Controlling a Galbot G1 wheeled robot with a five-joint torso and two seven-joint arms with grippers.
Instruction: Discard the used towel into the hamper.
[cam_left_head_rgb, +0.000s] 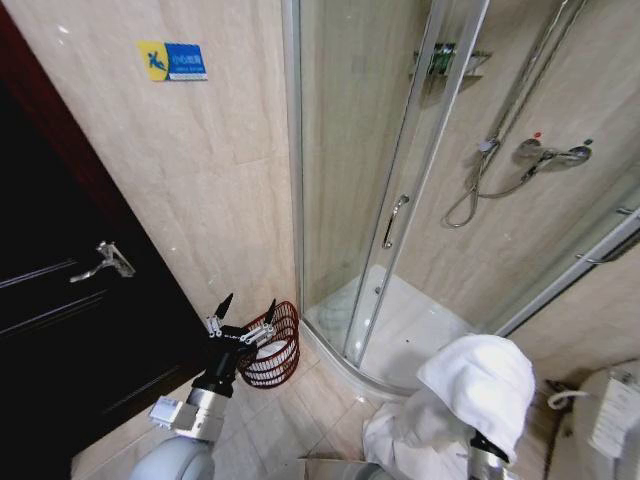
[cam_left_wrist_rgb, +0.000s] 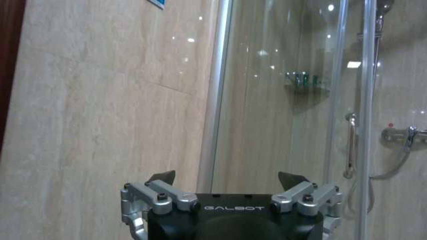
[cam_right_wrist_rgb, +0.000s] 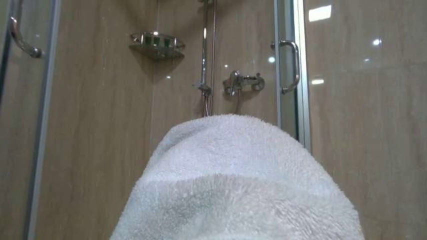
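While the glass shower enclosure (cam_left_head_rgb: 400, 190) filled the corner, a white towel (cam_left_head_rgb: 470, 400) hung draped over the right gripper, hiding its fingers; their state could not be told. The hamper (cam_left_head_rgb: 275, 350) stood on the floor tiles by the wall. Left gripper (cam_left_head_rgb: 247, 306) hovered beside it, fingers apart.

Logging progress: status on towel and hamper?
Left tool open, empty, above hamper. White towel draped over right arm, tool hidden. Towel not yet in hamper; path clear.
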